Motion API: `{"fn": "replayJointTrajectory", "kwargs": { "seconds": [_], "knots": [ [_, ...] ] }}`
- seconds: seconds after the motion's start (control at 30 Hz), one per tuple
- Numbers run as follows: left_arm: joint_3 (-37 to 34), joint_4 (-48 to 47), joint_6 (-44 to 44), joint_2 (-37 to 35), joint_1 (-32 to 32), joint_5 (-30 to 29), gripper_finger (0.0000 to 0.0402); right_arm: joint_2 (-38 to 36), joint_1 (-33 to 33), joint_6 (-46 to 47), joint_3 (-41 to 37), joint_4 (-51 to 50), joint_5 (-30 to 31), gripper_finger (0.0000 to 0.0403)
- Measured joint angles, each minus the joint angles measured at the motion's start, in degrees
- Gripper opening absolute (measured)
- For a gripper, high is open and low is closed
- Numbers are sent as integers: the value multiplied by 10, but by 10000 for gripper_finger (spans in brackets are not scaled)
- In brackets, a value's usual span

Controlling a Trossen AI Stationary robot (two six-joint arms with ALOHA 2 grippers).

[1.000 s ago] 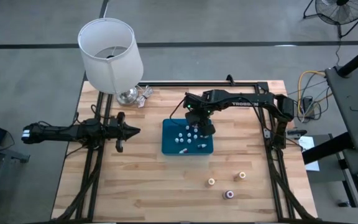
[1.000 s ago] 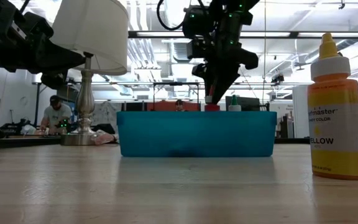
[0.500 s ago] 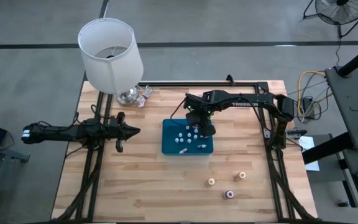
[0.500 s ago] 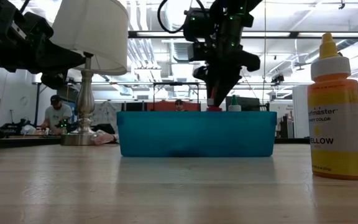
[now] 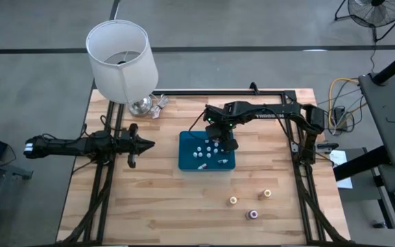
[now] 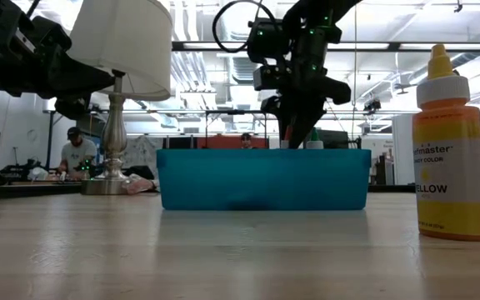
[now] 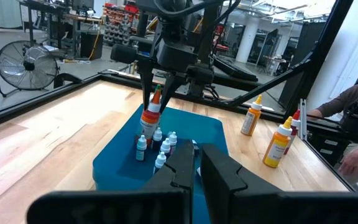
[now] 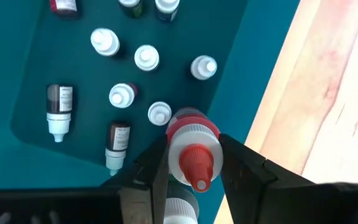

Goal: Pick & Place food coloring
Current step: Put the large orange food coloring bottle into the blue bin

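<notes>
Wooden counter [image 5: 149, 199]: the right pincer [image 8: 191, 163] pinches a red-capped food coloring bottle [image 8: 190, 144] down inside the blue tray [image 5: 186, 162]; releasing it upright, clear of standing bottles, seems wisest. Left pincer [image 5: 140, 144] waits, pressed together.

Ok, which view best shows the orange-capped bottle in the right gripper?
The right wrist view: the orange-capped bottle sits clamped between the right gripper fingers, down inside the blue tray. The left wrist view shows it side-on, farther off. The high and low views mostly hide it behind the arm.

wooden table [image 5: 163, 206]: tray [image 5: 187, 161], lamp [image 5: 140, 105], bottles [image 5: 233, 200]
</notes>
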Motion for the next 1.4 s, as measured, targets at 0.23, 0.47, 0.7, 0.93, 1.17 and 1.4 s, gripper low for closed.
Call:
{"fn": "replayJointTrajectory", "kwargs": {
  "seconds": [0.23,0.47,0.7,0.93,1.17,1.4],
  "knots": [
    [0,0,0,0,0,0,2,0,0,-2,-2,1,0,116],
    [0,0,0,0,0,0,2,0,-1,-5,-2,13,0,133],
    [0,0,0,0,0,0,2,0,0,-2,-2,16,1,151],
    [0,0,0,0,0,0,2,-2,0,5,-2,15,1,161],
    [0,0,0,0,0,0,2,-5,0,9,-2,13,2,162],
    [0,0,0,0,0,0,2,-21,-2,9,-2,11,2,162]
  ]
}}
